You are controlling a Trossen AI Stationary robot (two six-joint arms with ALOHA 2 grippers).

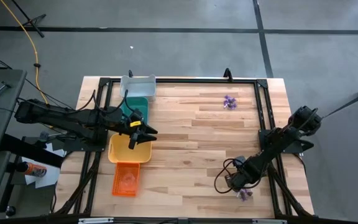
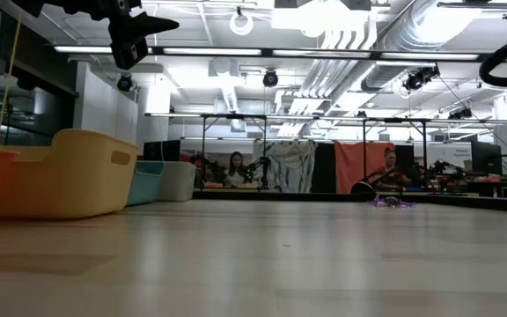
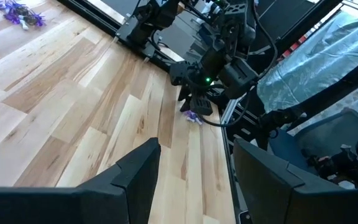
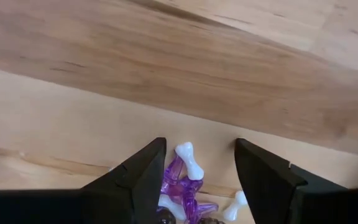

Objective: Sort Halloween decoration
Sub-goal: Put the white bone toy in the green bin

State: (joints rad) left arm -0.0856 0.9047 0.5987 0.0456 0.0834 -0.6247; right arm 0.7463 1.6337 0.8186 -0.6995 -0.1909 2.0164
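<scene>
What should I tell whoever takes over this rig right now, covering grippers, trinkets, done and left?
Left gripper: open, empty, raised over the yellow plastic tray.
Right gripper: open, down at the table's near right edge, straddling a small cluster of purple and white bone-shaped trinkets, not yet closed on them.
A second purple trinket pile lies loose at the far right of the wooden table.
Done: cannot tell; something pale shows in the orange tray.
Left: both loose piles need sorting into the trays.

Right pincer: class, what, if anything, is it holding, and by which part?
Nothing yet: the right pincer is open, its fingers straddling purple and white trinkets on the table.
</scene>
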